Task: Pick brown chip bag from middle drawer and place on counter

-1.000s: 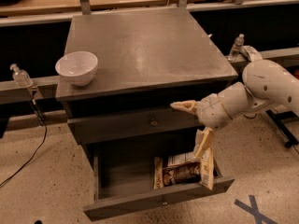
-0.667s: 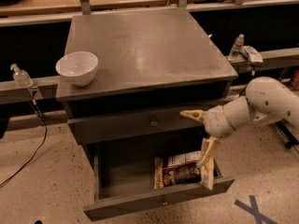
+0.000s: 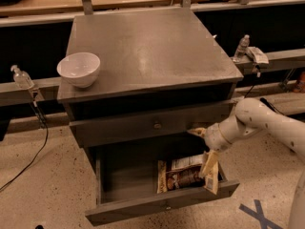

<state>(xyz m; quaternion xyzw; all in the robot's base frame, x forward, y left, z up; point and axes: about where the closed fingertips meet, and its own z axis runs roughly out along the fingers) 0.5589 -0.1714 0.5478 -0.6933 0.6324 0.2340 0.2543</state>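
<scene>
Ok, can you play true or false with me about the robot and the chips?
1. The brown chip bag lies in the open middle drawer. True.
2. The white bowl is in the drawer too. False: it sits on the counter, near its front left corner.
3. The gripper hangs open above the bag's right end. True.
4. The bag is on the counter. False: it is in the drawer.

We find the gripper (image 3: 200,151) over the right side of the middle drawer (image 3: 162,205). One of its spread fingers (image 3: 208,163) hides part of the brown chip bag (image 3: 181,174). The bag's lettering is too blurred for us to read, and the arm (image 3: 267,123) is cut off at the right edge.
</scene>
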